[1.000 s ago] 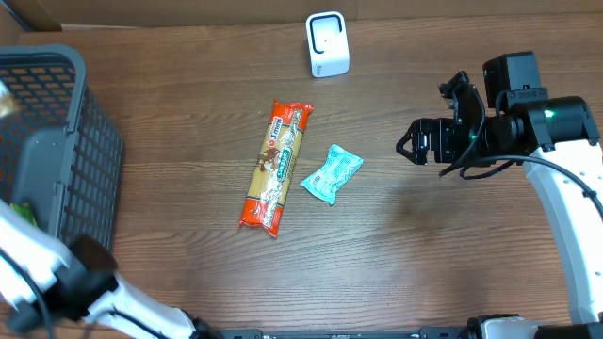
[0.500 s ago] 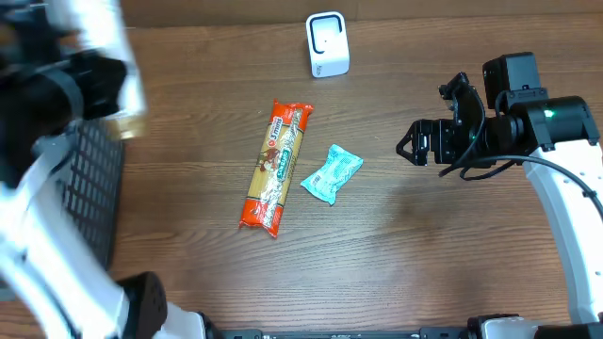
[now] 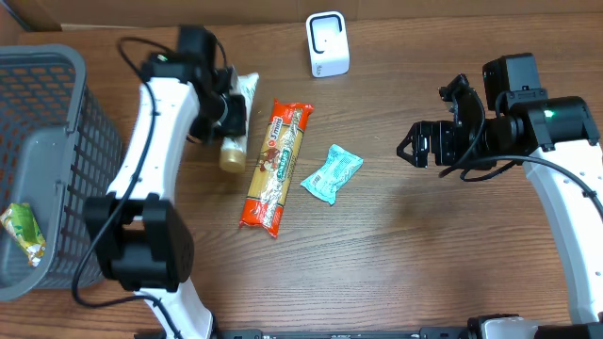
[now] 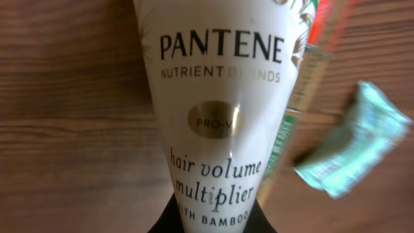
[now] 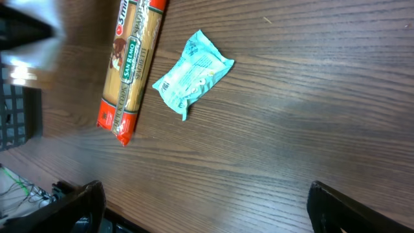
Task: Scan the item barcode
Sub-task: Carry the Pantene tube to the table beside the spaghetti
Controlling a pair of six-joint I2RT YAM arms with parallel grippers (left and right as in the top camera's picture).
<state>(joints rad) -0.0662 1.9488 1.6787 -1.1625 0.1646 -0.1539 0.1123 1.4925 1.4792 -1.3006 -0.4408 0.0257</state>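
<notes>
1. Clamping the Pantene tube (image 3: 233, 149) mid-body, the left gripper (image 3: 224, 111) is seen shut on it.
2. The tube is held just left of the pasta pack (image 3: 275, 167), with its long axis run far-to-near and its cap nearest.
3. The scanner (image 3: 327, 44) is placed farther back and to the right, well apart.
4. The right gripper (image 3: 415, 143) is spread wide, with nothing held.
5. Half a second earlier, the left arm was blurred over the basket (image 3: 57, 113).

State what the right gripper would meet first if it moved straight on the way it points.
Probably the bare brown wooden table, short of the crumpled teal plastic packet; depth is unclear.
</notes>
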